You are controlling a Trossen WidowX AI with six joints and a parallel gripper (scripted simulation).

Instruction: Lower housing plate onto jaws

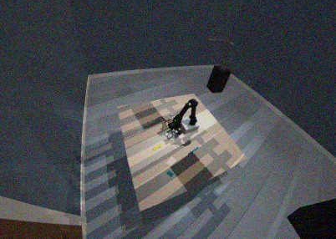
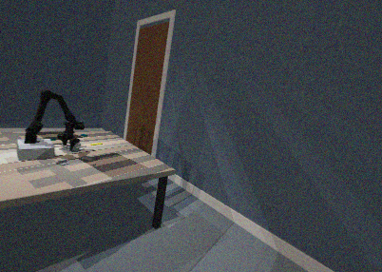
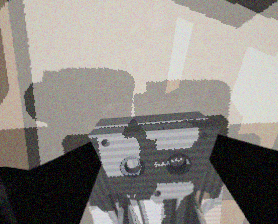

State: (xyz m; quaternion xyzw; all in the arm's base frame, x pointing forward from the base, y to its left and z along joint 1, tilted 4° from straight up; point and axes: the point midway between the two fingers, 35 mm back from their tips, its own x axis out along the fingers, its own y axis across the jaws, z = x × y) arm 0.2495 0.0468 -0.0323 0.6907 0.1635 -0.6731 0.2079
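Observation:
The housing plate point(image 3: 175, 139), grey with round holes or bosses on its face, lies across the space between the two black fingers in the wrist view. My gripper point(image 3: 152, 140) point(image 1: 170, 131) point(image 2: 71, 143) is shut on the plate, with one finger at each end. Pale, narrow parts point(image 3: 142, 212) show below the plate at the bottom of the wrist view. They may be the jaws, but the stubs and pins cannot be made out. In the top and exterior views the plate is too small and dark to tell whether it is level or touching the stubs.
The table point(image 1: 146, 193) point(image 2: 166, 170) has a patchwork top with shadows. A yellow strip point(image 1: 156, 147) point(image 2: 96, 145), a teal block point(image 1: 170, 174) and a thin teal piece point(image 1: 193, 150) lie near the arm. A pale grey box point(image 2: 35, 151) stands by the arm's base.

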